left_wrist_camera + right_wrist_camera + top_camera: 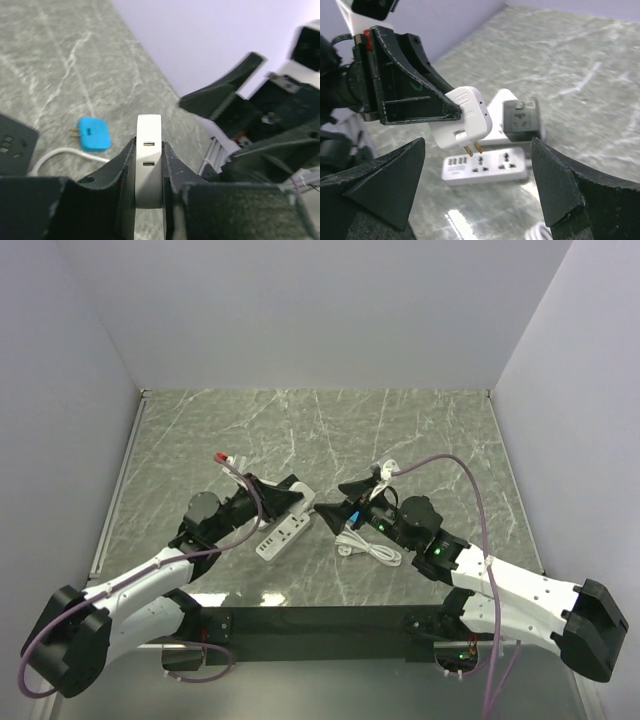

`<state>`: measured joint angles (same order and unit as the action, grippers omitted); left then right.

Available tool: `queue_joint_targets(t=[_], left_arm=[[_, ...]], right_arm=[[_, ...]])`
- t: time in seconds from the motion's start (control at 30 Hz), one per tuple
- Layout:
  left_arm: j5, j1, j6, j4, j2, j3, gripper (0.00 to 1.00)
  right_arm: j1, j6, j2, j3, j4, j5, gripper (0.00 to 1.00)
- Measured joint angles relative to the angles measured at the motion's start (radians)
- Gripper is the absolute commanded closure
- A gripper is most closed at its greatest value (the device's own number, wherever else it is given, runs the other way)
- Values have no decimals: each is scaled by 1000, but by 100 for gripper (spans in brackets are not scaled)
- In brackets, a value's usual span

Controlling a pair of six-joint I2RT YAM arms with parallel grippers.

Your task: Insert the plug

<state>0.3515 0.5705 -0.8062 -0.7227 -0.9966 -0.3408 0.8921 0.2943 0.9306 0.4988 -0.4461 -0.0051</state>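
My left gripper (149,146) is shut on a white plug (149,170), a flat adapter with two USB slots on its end face. From the right wrist view the plug (467,120) hangs in the air with its two brass prongs pointing down and right, above the white power strip (485,170) lying on the table. My right gripper (479,145) is open, both jaws facing the plug and clear of it. From above, the left gripper (300,505) and the right gripper (335,515) face each other tip to tip just right of the power strip (283,538).
A black adapter block (520,120) sits behind the strip. A blue plug (93,134) with a white cable (370,548) lies on the marble table (330,430) under the right arm. White walls close in the table on three sides.
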Motion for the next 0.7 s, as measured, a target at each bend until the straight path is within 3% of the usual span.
queue_joint_targets(t=[0.43, 0.7], left_arm=[[127, -1, -92, -171, 175, -10, 100], [156, 4, -124, -212, 195, -14, 100]], right_arm=[[-72, 204, 26, -78, -354, -346, 11], [-79, 277, 67, -79, -515, -463, 23]])
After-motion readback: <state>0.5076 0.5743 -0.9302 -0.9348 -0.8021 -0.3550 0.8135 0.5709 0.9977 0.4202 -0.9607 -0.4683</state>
